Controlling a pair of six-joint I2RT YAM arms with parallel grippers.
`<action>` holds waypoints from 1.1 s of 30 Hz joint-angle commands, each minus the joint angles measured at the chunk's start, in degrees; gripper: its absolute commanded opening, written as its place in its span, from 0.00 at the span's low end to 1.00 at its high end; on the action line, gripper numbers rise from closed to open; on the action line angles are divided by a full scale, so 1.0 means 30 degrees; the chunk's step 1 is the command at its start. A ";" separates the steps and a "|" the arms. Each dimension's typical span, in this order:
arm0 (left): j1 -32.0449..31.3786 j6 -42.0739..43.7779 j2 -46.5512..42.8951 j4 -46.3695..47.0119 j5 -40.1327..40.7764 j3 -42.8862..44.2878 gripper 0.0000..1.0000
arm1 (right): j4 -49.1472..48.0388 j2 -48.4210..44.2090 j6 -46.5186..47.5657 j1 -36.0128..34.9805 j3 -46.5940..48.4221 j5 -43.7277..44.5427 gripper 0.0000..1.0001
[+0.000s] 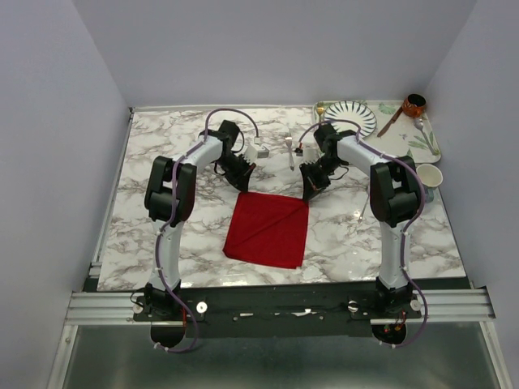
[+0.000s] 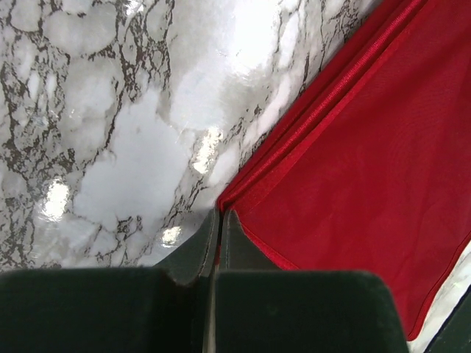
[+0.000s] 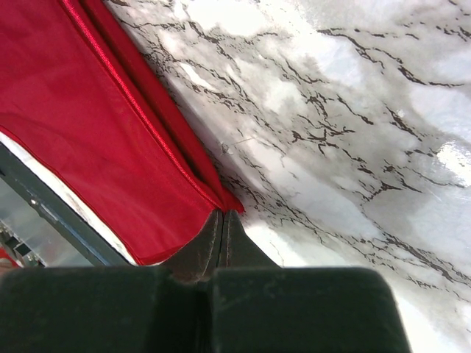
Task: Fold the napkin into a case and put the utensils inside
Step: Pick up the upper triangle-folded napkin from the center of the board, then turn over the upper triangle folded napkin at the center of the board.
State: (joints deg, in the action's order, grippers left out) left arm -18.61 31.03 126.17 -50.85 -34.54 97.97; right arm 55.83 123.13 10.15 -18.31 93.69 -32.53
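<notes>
**Both grippers clamped on the far corners of the red napkin**

The napkin (image 1: 268, 229) lies flat in the middle of the table, in front of the two arms. It's a deep red, roughly square piece of soft cloth with a fine woven look, a stitched hem and a few faint creases across it. In the wrist views a second hemmed layer peeks out from under the top one along the far edge.

The left gripper (image 2: 219, 213) has its dark fingers pressed together right on the far left corner, with a sliver of red caught between them. The right gripper (image 3: 223, 215) is the same story on the far right corner: jaws pressed together, and the point of the cloth ends right at the tips.

Just beyond the napkin, between the two wrists, a slim shiny silver fork (image 1: 289, 150) lies on the bare tabletop, apart from the cloth.

The table (image 1: 186, 132) is glossy white marble pattern with dark grey veins, and it picks up bright reflections. At the far right corner sits a pale tray (image 1: 434, 138) holding a striped round plate (image 1: 353, 117), a small brown pot (image 1: 414, 104) and a brown wooden utensil (image 1: 389, 123). A white cup (image 1: 428, 176) stands just in front of the tray. Plain pale walls box it in on three sides, and a metal rail (image 1: 276, 306) runs along the near edge.
</notes>
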 commanded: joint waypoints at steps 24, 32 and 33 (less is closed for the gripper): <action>0.1222 0.0294 -0.5085 0.0776 -0.1786 0.1434 0.00 | 0.0344 -0.2665 0.1683 0.0096 0.3159 0.0794 0.01; 0.2248 0.0818 -0.3414 0.0163 -0.1757 0.8529 0.00 | 0.1805 -0.0589 0.3293 0.0067 1.1535 0.2611 0.01; 0.2278 0.1429 -0.3617 0.0279 -0.1786 0.9027 0.00 | 0.1867 -0.0469 0.3499 0.0067 1.2356 0.2757 0.01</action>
State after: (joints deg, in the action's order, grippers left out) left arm -12.80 31.81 115.44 -50.28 -38.50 117.95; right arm 58.54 118.63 16.49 -18.31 119.04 -28.08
